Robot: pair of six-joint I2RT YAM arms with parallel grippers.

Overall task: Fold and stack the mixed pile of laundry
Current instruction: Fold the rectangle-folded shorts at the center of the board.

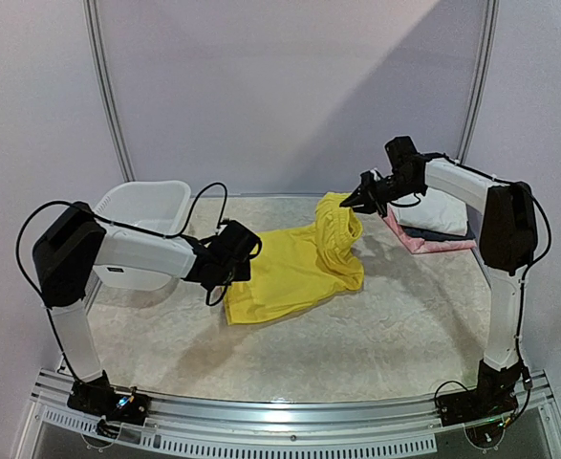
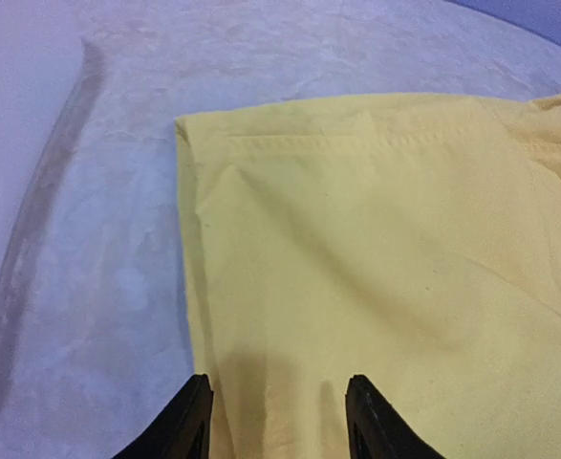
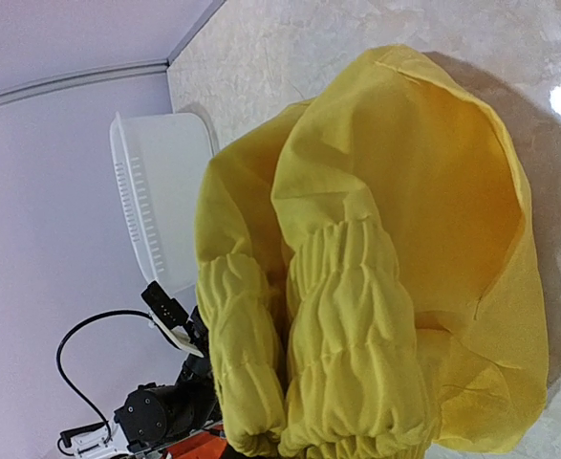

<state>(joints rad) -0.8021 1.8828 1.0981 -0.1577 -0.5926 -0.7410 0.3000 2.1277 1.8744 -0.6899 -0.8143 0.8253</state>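
Note:
The yellow shorts (image 1: 294, 268) lie partly spread on the table. My right gripper (image 1: 361, 199) is shut on their gathered elastic waistband (image 3: 347, 325) and holds that end lifted above the table; its fingers are hidden behind the cloth in the right wrist view. My left gripper (image 1: 225, 263) is open, low over the shorts' left edge (image 2: 204, 316), with yellow cloth (image 2: 385, 249) between its fingertips (image 2: 189, 421). A folded white cloth (image 1: 435, 210), possibly the T-shirt, lies on a stack at the right.
The white plastic basket (image 1: 146, 206) stands at the back left behind my left arm; it also shows in the right wrist view (image 3: 156, 201). The white cloth rests on pink and dark folded items (image 1: 423, 241). The marbled table (image 1: 385, 335) has a metal front rail.

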